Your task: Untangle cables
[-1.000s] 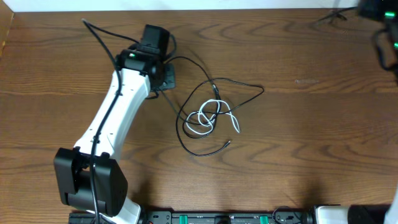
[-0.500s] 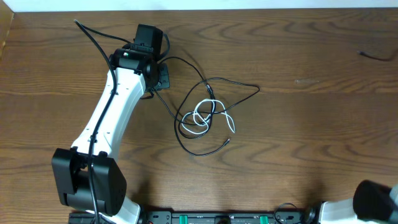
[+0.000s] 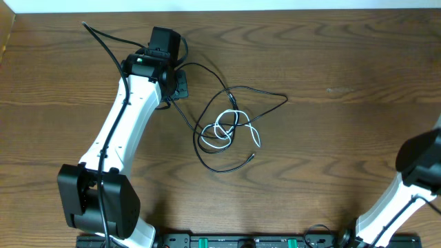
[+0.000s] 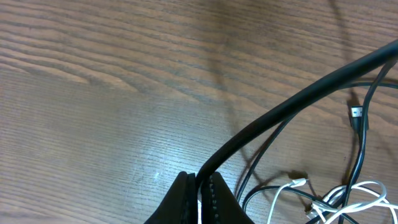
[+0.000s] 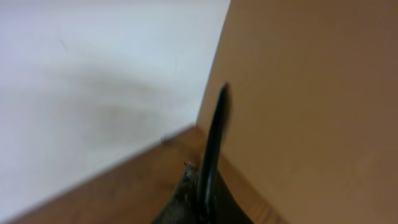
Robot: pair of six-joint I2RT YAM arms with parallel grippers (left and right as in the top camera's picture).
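Black cable point(image 3: 264, 91) and white cable point(image 3: 222, 133) looped together just left of the middle of the table point(image 3: 344, 138), the left gripper point(image 4: 202, 185) pinching a black strand

Both cables look thin, light and limp, so I judge they will drag and snag rather than slide apart. The white loops sit inside the black loop, and a bent white loop trails out at about 4 o'clock from the knot. That bent loop, or the black plug end point(image 3: 253, 156) at 5 o'clock, seems the best place to take hold. The left gripper is at 10 o'clock from the knot, jaws closed on what appears to be the black cable. The right gripper point(image 5: 200, 186) is off at the 4 o'clock corner, jaws closed, with a blurred dark strand between them that I cannot identify
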